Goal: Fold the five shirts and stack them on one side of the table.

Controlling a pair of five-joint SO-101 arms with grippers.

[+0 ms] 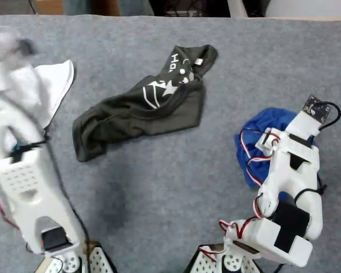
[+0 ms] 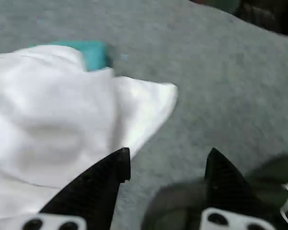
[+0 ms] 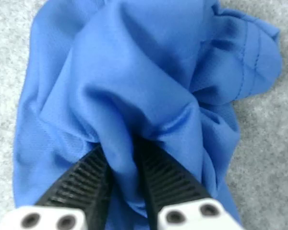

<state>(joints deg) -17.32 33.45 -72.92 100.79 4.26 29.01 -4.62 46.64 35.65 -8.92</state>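
Three shirts lie on the table [image 1: 176,187] seen from above: a white shirt [image 1: 51,85] by the left arm [image 1: 28,182], a dark shirt [image 1: 145,111] slanting across the middle, its near end closer to that arm, a blue shirt [image 1: 261,128] under the right arm [image 1: 290,165]; the left gripper [image 2: 169,158] gapes empty beside the white shirt; the right gripper [image 3: 120,148] pinches a fold of the blue shirt.

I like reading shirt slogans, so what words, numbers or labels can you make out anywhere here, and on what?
On the dark shirt: white lettering above a white graphic, bunched and cut off by folds; no whole word can be read.
On the white tag at its collar: too small to read.
On the white shirt and the blue shirt: no print shows.
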